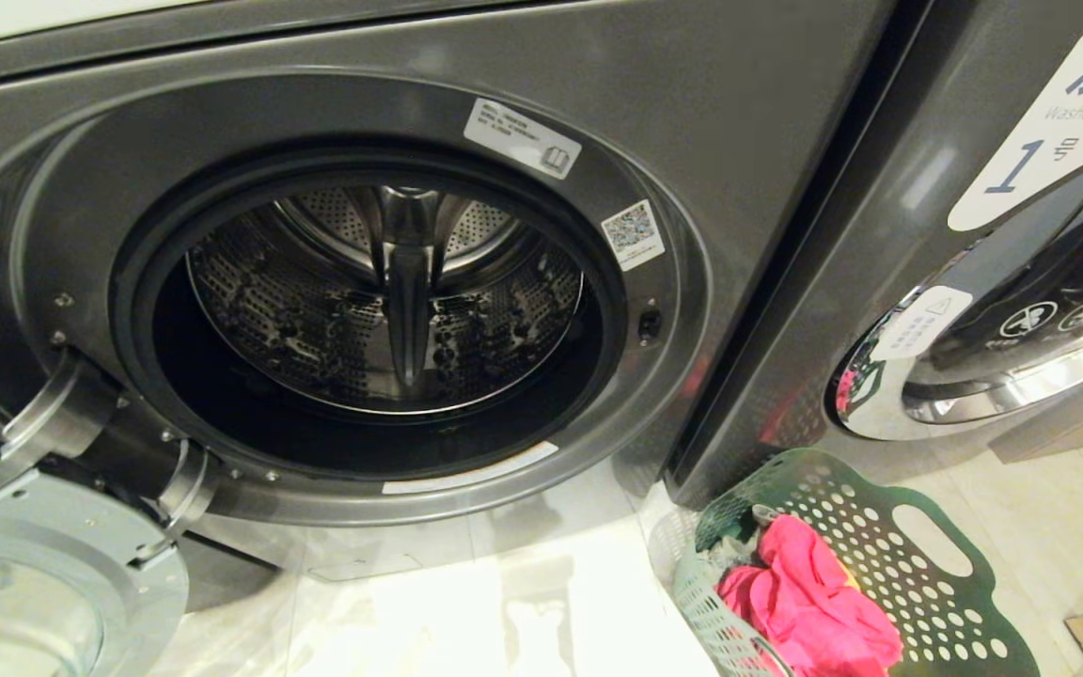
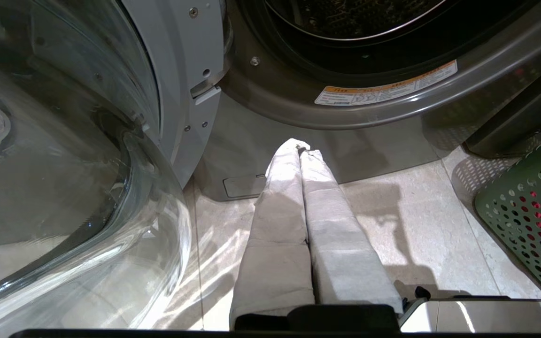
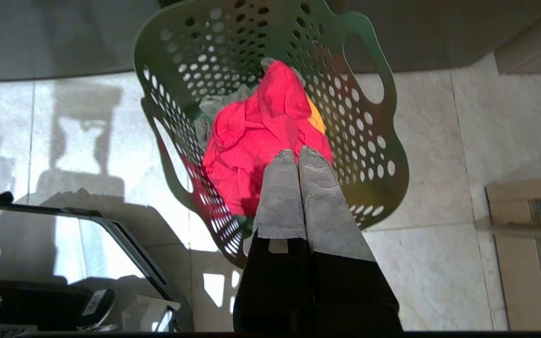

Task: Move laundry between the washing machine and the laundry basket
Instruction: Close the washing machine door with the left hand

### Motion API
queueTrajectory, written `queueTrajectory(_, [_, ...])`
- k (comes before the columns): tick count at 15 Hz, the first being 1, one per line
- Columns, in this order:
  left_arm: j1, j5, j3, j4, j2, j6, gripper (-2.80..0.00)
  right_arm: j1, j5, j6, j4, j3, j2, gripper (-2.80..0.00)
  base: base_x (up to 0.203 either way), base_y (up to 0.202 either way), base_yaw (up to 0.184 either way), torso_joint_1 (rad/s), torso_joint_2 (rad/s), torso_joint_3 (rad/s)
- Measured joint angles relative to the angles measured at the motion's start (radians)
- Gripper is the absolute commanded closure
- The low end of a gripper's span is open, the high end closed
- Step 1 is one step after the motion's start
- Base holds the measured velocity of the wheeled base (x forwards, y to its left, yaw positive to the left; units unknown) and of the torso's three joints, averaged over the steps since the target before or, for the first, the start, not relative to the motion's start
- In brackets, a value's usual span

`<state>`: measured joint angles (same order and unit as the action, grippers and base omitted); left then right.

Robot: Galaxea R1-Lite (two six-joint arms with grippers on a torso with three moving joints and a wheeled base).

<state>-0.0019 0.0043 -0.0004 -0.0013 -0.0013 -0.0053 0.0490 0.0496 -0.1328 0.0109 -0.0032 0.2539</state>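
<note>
The grey washing machine [image 1: 748,132] stands in front of me with its door swung open and its steel drum [image 1: 391,301] showing no laundry. A green perforated laundry basket [image 1: 889,555] sits on the floor at the lower right, holding a crumpled pink-red cloth [image 1: 805,602] over grey and yellow pieces. My right gripper [image 3: 297,152] hangs above the basket [image 3: 374,155], shut and holding nothing, its tips over the red cloth [image 3: 251,141]. My left gripper [image 2: 303,149] is shut and empty, low near the machine's front panel beside the open door. Neither arm appears in the head view.
The open glass door [image 1: 43,583] juts out at the lower left, seen close in the left wrist view as door [image 2: 87,188]. A second washer [image 1: 1002,310] stands to the right. Pale tiled floor [image 1: 504,611] lies between door and basket. A wooden edge [image 3: 524,253] is near the basket.
</note>
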Motion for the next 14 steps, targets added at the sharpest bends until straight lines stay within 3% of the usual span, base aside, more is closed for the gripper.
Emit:
queueTrajectory(6, [0.000, 0.000, 0.000, 0.000, 0.000, 0.000, 0.00, -0.038, -0.005, 0.009, 0.005, -0.002, -0.210, 0.00, 0.000, 0.000, 0.000, 0.000, 0.00, 0.000])
queueTrajectory(14, [0.000, 0.000, 0.000, 0.000, 0.000, 0.000, 0.00, -0.041, -0.022, 0.014, 0.001, 0.003, -0.254, 0.00, 0.000, 0.000, 0.000, 0.000, 0.00, 0.000])
